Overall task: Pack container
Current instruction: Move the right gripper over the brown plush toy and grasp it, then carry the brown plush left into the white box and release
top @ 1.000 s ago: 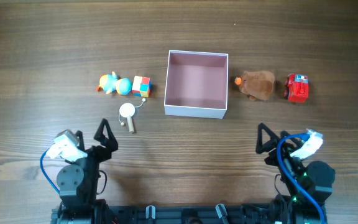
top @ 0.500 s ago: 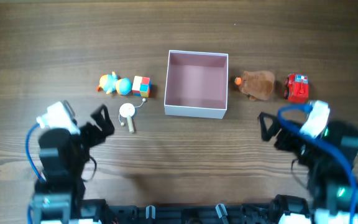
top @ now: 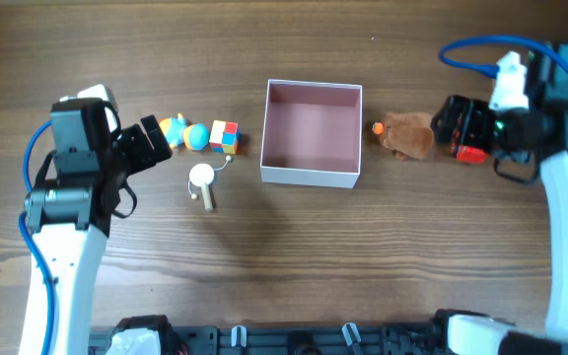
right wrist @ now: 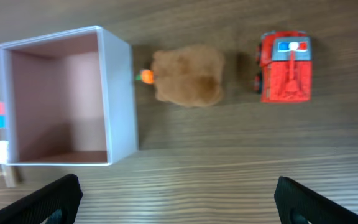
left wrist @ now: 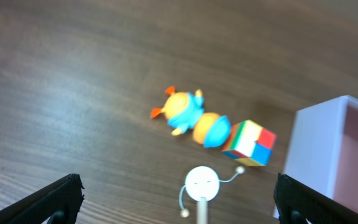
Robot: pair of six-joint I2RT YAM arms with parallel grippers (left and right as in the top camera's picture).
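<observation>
The container (top: 309, 178) is a square white-walled box with an empty pink inside, at the table's middle; it also shows in the right wrist view (right wrist: 120, 93) and the left wrist view (left wrist: 316, 155). To its left lie an orange-and-blue toy (top: 180, 133), a coloured cube (top: 224, 136) and a white round-headed figure (top: 202, 182). To its right lie a brown plush (top: 409, 134) and a red truck (top: 471, 151). My left gripper (top: 151, 145) is open and empty beside the orange-and-blue toy. My right gripper (top: 449, 120) is open and empty, above the truck and partly hiding it.
In the left wrist view the orange-and-blue toy (left wrist: 194, 118), the cube (left wrist: 250, 142) and the white figure (left wrist: 202, 185) lie ahead between the open fingers. In the right wrist view the plush (right wrist: 188, 76) and truck (right wrist: 286, 66) lie ahead.
Both arms have lifted from the table's front edge and swung outward and back: the left to the toys on the left, the right to above the red truck.
</observation>
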